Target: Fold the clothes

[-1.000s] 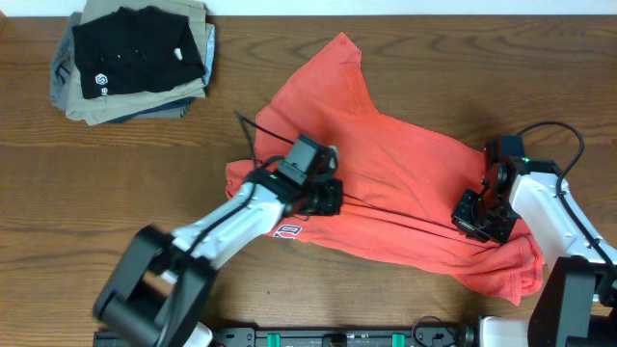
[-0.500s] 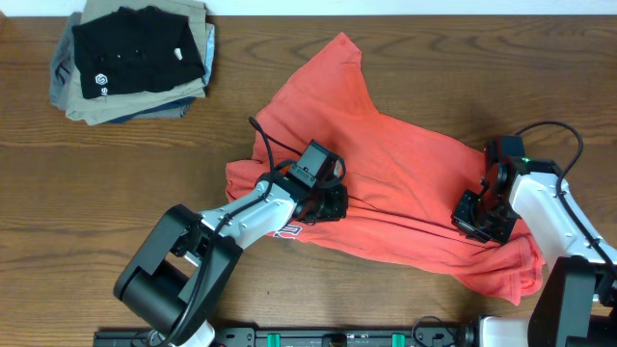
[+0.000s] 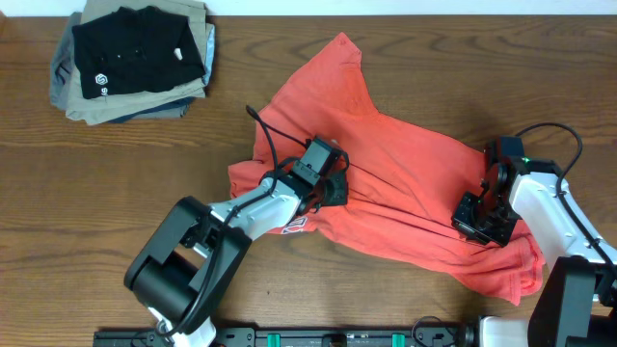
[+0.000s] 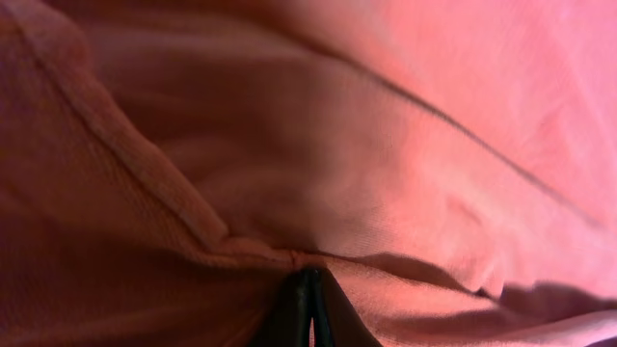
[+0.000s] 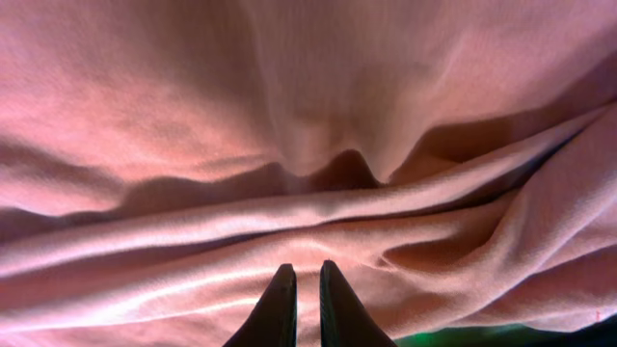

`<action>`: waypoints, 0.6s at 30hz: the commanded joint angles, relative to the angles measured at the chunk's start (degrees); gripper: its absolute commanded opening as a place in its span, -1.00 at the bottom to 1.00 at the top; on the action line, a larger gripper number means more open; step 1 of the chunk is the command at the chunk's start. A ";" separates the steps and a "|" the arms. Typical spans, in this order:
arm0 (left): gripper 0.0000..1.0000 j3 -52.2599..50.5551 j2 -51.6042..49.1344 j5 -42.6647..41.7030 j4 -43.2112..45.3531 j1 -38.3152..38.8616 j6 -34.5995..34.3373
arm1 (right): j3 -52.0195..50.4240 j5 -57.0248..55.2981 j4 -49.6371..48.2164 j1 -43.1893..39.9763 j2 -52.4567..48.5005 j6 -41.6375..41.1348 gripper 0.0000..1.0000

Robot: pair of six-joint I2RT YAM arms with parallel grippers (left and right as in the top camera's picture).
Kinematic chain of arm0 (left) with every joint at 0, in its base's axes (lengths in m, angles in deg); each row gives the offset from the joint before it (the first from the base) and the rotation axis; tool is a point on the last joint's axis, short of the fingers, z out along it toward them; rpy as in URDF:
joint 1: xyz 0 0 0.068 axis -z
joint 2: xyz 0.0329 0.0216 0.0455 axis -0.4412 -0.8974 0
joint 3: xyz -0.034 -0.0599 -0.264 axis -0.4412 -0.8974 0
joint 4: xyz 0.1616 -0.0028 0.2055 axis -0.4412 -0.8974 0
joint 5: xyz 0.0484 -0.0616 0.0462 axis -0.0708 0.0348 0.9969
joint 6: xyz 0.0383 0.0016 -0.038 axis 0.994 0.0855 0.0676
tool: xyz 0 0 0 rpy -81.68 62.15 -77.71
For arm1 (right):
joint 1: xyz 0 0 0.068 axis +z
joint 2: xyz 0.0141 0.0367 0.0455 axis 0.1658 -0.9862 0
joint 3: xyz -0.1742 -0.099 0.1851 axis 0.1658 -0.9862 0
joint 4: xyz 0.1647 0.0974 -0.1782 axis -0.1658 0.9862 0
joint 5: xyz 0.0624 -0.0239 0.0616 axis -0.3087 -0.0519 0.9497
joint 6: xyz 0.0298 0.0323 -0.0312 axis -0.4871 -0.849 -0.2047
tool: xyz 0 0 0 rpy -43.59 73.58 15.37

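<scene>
The coral-red T-shirt (image 3: 395,159) lies crumpled across the middle and right of the table, with a bit of white lettering (image 3: 294,227) showing at its lower left edge. My left gripper (image 3: 333,189) sits on the shirt's left part. In the left wrist view its fingers (image 4: 308,278) are shut, pinching a seamed fold of the shirt (image 4: 386,145). My right gripper (image 3: 474,220) is over the shirt's right part. In the right wrist view its fingers (image 5: 308,272) are nearly together, holding nothing, just above the cloth (image 5: 289,116).
A stack of folded garments, with a black shirt bearing a small white logo (image 3: 135,53) on top of grey and khaki ones, sits at the far left corner. The wooden table (image 3: 116,193) shows bare wood at the left and front.
My left gripper has moved down and forward, dragging the shirt's lower left edge with it and bunching the cloth. The right arm has not moved.
</scene>
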 commanded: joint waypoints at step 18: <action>-0.76 -1.20 -0.11 6.75 -4.81 -21.51 9.11 | 0.72 0.20 -1.05 0.37 0.79 1.33 -0.78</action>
